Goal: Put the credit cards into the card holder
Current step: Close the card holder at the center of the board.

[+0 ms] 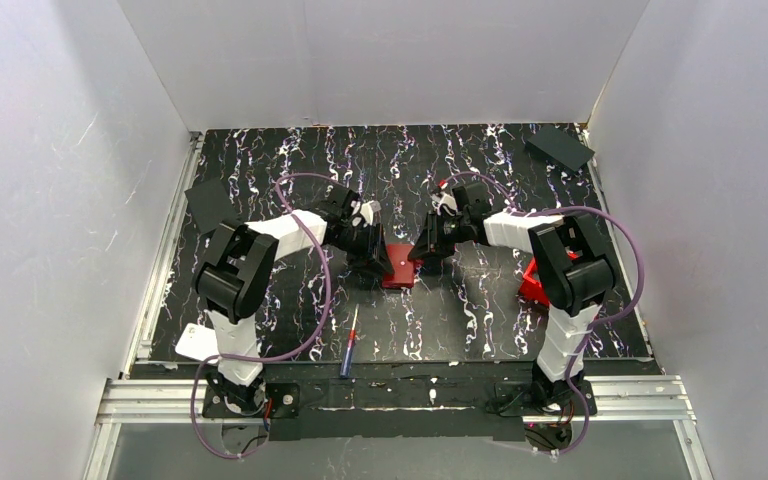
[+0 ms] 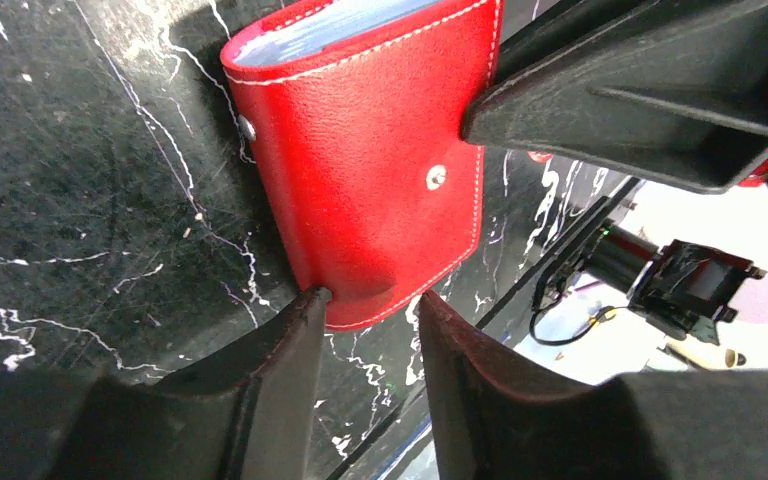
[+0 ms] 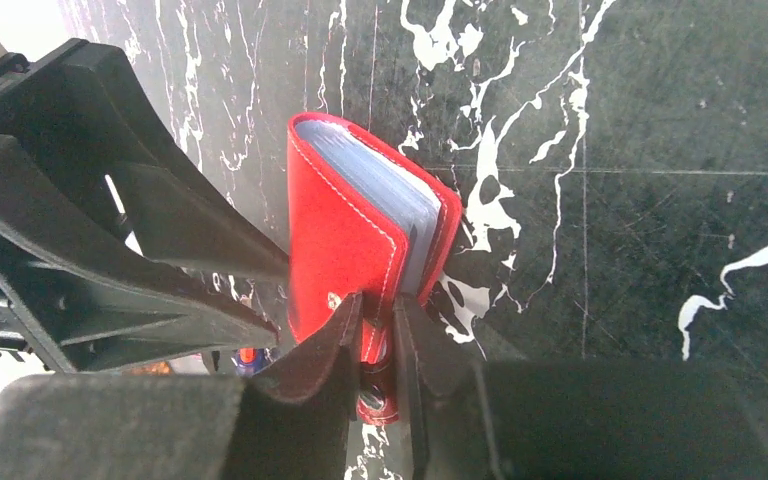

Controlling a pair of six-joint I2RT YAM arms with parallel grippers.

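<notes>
Right wrist view: found holder (image 3: 360, 240) standing on edge on table (image 3: 660, 250), part open, grey-blue pockets (image 3: 390, 190) facing up. Placed mid-table, between both grippers.

Found right gripper (image 3: 378, 330) pinched on near edge of one red cover, fingers pressed close with leather between. Found left gripper (image 2: 372, 297) on opposite side of holder, jaws partly spread about lower edge of outer cover; one fingertip (image 2: 305, 310) touching leather, other just clear. No clamp evident there. No card seen in either gripper.

Noted pale card (image 1: 195, 342), if it is one, well left of holder and nearer the bases. Noted screwdriver (image 1: 350, 345) on base side of holder, red bin (image 1: 533, 283) to right of holder behind right arm.

Risks, as judged:
- Bite taken on a single cover near its edge, so holder likely to swing or fold shut if lifted.
- Pressure from left fingertip could tip holder or drag it out of right pinch.
- Pockets narrow, so likely to close if either side eases.

Pose: both arms reached forward, elbows folded inward, wrists turned toward holder from left and right, grippers low and nearly tip to tip across holder.
</notes>
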